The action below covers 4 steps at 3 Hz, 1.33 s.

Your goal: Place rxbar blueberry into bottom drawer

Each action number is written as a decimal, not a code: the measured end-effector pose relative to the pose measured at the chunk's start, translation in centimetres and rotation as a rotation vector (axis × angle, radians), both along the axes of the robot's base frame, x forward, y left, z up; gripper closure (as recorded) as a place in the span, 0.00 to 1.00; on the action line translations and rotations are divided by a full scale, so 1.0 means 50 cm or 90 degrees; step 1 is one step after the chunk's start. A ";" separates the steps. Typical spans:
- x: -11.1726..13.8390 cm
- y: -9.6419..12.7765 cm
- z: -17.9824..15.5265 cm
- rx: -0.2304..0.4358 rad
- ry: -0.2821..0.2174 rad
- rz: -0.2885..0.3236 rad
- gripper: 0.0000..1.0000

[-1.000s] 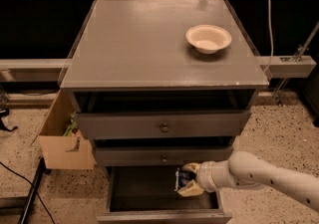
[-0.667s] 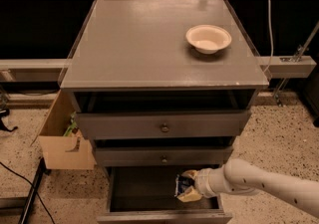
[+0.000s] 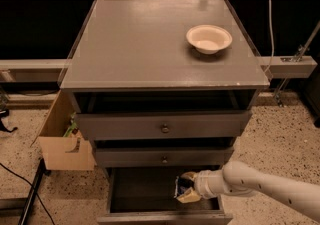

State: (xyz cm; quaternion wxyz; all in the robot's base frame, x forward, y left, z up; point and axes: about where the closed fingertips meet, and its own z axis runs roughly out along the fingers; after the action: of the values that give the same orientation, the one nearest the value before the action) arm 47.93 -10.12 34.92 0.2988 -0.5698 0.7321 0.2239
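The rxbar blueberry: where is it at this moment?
The rxbar blueberry is low, right of centre in the camera view, held in the gripper over the right side of the open bottom drawer, below the middle drawer.

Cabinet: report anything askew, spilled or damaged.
Nothing looks spilled or damaged. The bottom drawer stands wide open, and the hand holds the rxbar blueberry over it. A bowl sits upright on the cabinet.
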 end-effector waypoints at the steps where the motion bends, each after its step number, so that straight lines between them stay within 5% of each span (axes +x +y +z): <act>1: 0.023 0.000 -0.074 0.011 -0.004 0.002 1.00; 3: 0.054 -0.006 -0.230 0.038 -0.025 -0.005 1.00; 4: 0.058 -0.005 -0.235 0.039 -0.028 -0.006 1.00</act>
State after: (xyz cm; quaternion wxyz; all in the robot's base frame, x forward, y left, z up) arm 50.82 -10.36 23.19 0.3329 -0.5619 0.7207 0.2325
